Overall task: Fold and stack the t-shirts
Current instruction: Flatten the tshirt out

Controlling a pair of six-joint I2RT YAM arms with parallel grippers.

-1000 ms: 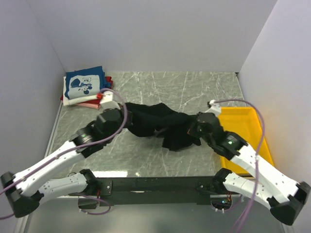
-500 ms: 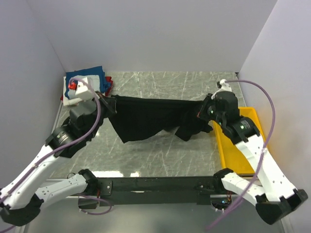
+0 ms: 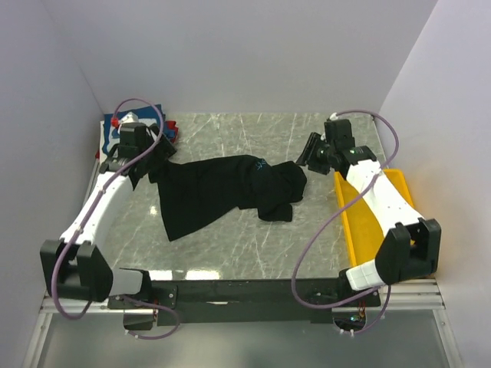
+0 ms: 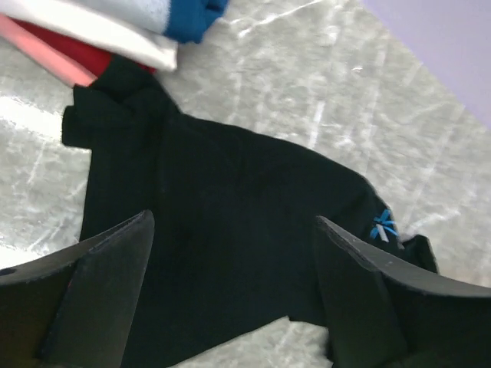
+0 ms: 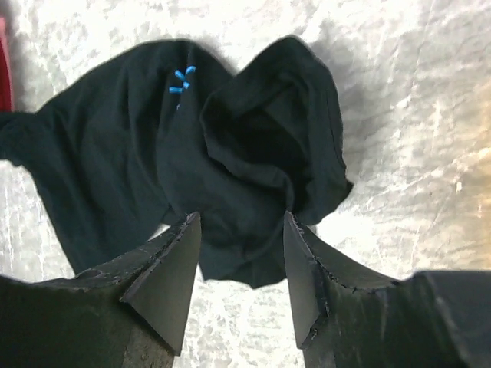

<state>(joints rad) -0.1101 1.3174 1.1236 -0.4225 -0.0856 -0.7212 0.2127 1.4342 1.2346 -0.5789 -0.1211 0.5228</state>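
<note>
Top external view takes in the marble table (image 3: 230, 138), and the biggest thing on it is the black t-shirt (image 3: 215, 192), lying loose across the middle. Its left part is spread fairly flat, while its right end is rumpled into a heap. A yellow tray (image 3: 400, 190) sits along the right edge, partly under the right arm. Tucked in the far-left corner is the stack of folded shirts (image 4: 115, 23), white, red and blue, with a corner of the black shirt touching it.

The left end effector (image 4: 232, 222) hangs over the shirt's left end with its fingers spread wide and nothing between them. The right end effector (image 5: 239, 218) is likewise released, above the rumpled end. A small blue starburst mark (image 5: 180, 80) shows beside the heap.

To my eye the cloth is light, limp and thin. It should sag wherever it is unsupported and probably slide on the smooth stone. A firm pinch on an outer edge or corner looks best, not the piled middle of the heap.
</note>
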